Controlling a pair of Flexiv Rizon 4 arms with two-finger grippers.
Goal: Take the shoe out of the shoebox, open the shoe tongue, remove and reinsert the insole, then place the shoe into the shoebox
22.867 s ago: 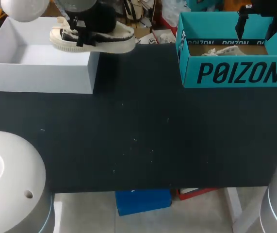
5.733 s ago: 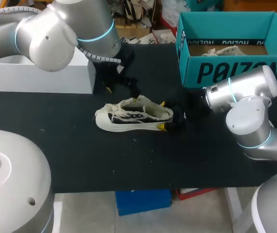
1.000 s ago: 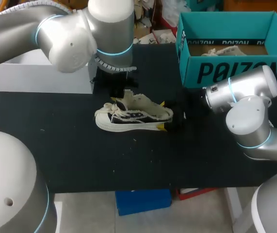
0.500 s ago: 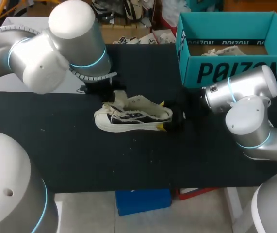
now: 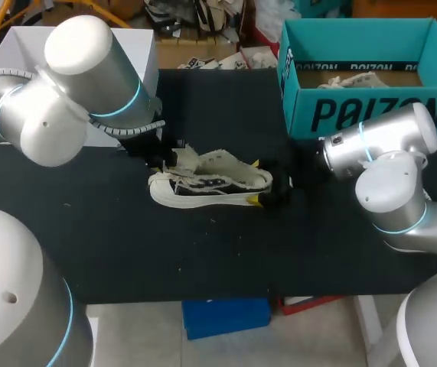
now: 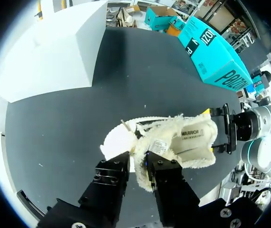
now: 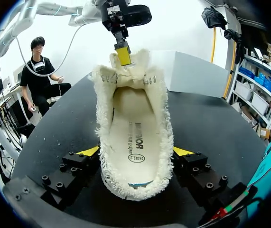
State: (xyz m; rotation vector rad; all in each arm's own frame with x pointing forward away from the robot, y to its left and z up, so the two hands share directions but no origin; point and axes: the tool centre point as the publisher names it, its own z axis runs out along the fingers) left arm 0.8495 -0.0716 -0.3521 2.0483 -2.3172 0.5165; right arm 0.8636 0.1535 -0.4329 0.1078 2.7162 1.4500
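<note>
A cream shoe (image 5: 210, 182) with dark side panels and a fleecy lining lies on its sole mid-table, toe to the left. My right gripper (image 5: 258, 182) is shut on its heel, one yellow tip on each side (image 7: 135, 152). The insole (image 7: 136, 142) lies flat inside. My left gripper (image 5: 167, 157) sits over the laces near the toe. The raised tongue (image 6: 147, 156) has its fleecy edge pinched in the narrow gap between the left gripper's (image 6: 139, 167) fingers. From the right wrist view, one yellow left fingertip (image 7: 122, 53) shows at the tongue's top. The white shoebox (image 5: 19, 53) stands open at the back left.
A teal shoebox (image 5: 371, 115) stands at the back right with another pale shoe (image 5: 352, 79) inside. My left arm's big elbow (image 5: 65, 92) hangs over the white box's front. Bare black tabletop (image 5: 218, 252) lies in front of the shoe.
My left arm has swung left and lower, drawing the tongue up and toward the toe. Its fingers stand slightly wider than before. The right gripper and the shoe's heel have come down to mid-table.
</note>
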